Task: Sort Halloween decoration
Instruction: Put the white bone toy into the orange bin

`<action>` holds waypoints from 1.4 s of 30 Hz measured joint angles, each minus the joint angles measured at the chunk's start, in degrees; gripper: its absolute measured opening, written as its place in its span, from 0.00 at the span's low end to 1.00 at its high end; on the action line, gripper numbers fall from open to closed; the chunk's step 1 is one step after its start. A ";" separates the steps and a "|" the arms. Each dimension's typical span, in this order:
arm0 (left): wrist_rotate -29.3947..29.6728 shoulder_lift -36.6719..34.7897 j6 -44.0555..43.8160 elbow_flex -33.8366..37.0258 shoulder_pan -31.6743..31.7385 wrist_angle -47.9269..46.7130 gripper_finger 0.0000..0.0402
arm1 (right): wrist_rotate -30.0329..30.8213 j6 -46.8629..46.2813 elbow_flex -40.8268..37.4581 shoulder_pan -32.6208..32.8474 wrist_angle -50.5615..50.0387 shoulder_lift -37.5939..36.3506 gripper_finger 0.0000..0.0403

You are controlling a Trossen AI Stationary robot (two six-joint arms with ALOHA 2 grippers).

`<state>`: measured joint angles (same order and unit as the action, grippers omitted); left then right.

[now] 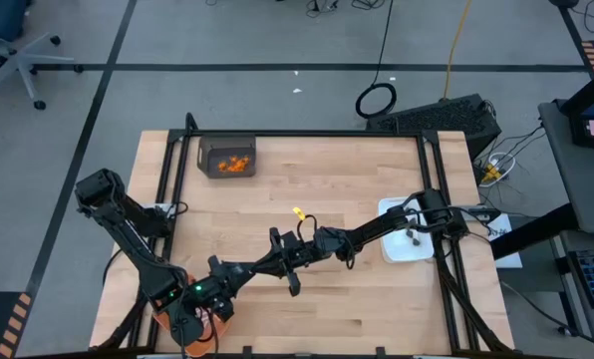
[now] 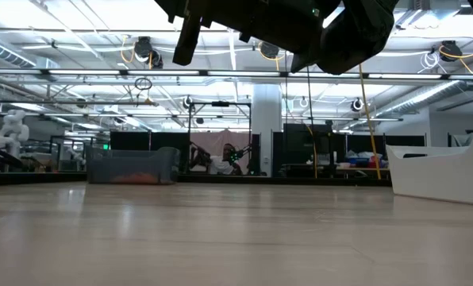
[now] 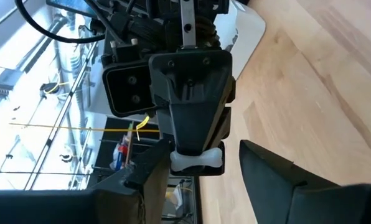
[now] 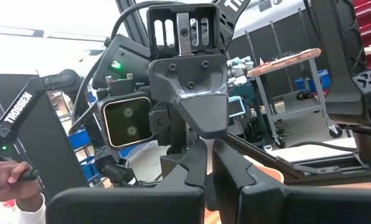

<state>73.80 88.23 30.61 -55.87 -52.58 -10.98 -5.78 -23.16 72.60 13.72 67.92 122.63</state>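
Note:
My two grippers meet tip to tip in the air above the middle of the table. My right gripper reaches in from the right and is shut on a small white bone-shaped stick. My left gripper faces it, also seen in the high view. It is open, with one finger on either side of the stick and not touching it. A grey bin at the far left holds orange bits. One small yellow-orange tag is on the cable by my right gripper. Some dark bits lie in the white dish. My right gripper pinches the white stick's middle between its two fingertips. The fingers come level from the table's right and lie across the stick, whose two knobbed ends stick out on either side. The stick is lifted clear of the table.
An orange tray sits at the near left under my left arm. A white rectangular dish stands at the right and also shows in the low view. A person's hand shows beyond the table.

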 joint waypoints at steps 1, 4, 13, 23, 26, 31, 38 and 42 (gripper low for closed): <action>0.03 0.00 0.00 0.00 0.02 0.00 0.46 | 0.00 0.00 0.00 0.00 0.01 0.00 0.00; 0.11 0.00 0.17 -0.01 0.09 -0.02 0.43 | 0.00 0.00 0.00 0.00 0.00 0.00 0.00; 0.28 0.00 -0.09 -0.01 0.09 0.00 0.32 | -0.02 0.44 0.00 0.00 -0.50 0.00 0.00; 0.10 0.00 -0.11 -0.01 0.07 -0.03 0.25 | -0.24 0.46 0.00 0.00 -1.07 -0.02 0.00; -0.21 0.00 -0.13 -0.01 0.04 -0.06 0.25 | -0.43 1.05 0.02 0.00 -1.67 -0.08 0.01; -0.68 0.00 -0.15 -0.01 -0.39 -0.11 0.24 | -0.54 1.28 0.09 0.04 -3.10 -0.13 0.06; -0.64 0.00 -0.89 -0.01 -1.92 0.04 0.24 | -4.70 -1.53 0.09 -1.40 -4.75 -0.13 0.26; -0.59 0.00 -3.46 -0.01 -2.57 -0.17 0.24 | -11.56 -5.92 0.07 -3.09 -4.81 -0.13 0.39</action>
<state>73.21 88.23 27.15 -55.88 -55.15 -11.15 -17.34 -29.08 72.66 10.62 63.11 122.50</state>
